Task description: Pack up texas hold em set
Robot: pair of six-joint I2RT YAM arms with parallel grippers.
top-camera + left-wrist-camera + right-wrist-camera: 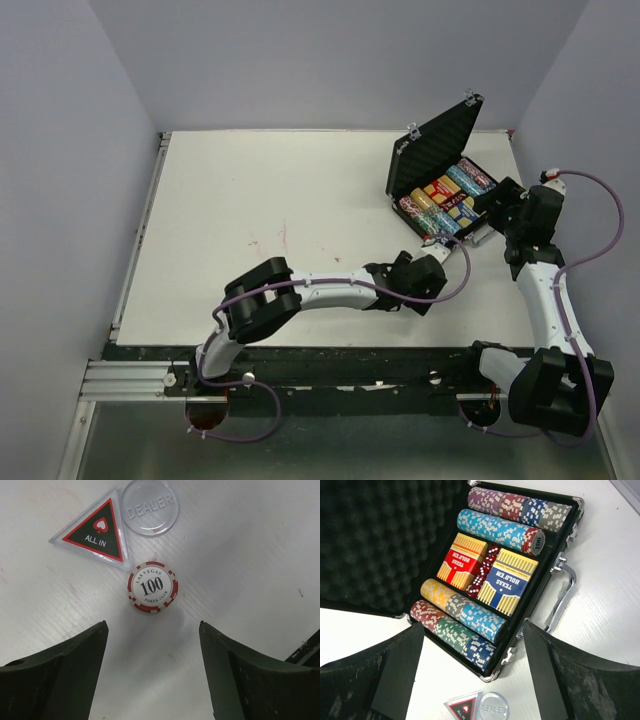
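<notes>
The black case [435,150] stands open at the back right, foam-lined lid [380,540] raised. Inside lie multicoloured chip rows [507,530], a red card deck [462,561], a blue deck [507,580] and red dice [482,572]. On the table in front of it are a small red-and-white "100" chip stack [152,586], the triangular "ALL IN" marker [95,530] and the clear "DEALER" disc [150,506]. My left gripper [152,625] is open just short of the chip stack, with nothing between its fingers. My right gripper [474,625] hovers open over the case's near corner, holding nothing.
The case's silver handle [562,595] sticks out on its right side, close to my right gripper. Purple walls enclose the white table [270,200]. Faint red marks [268,240] stain the table's middle. A black rail [330,365] runs along the near edge.
</notes>
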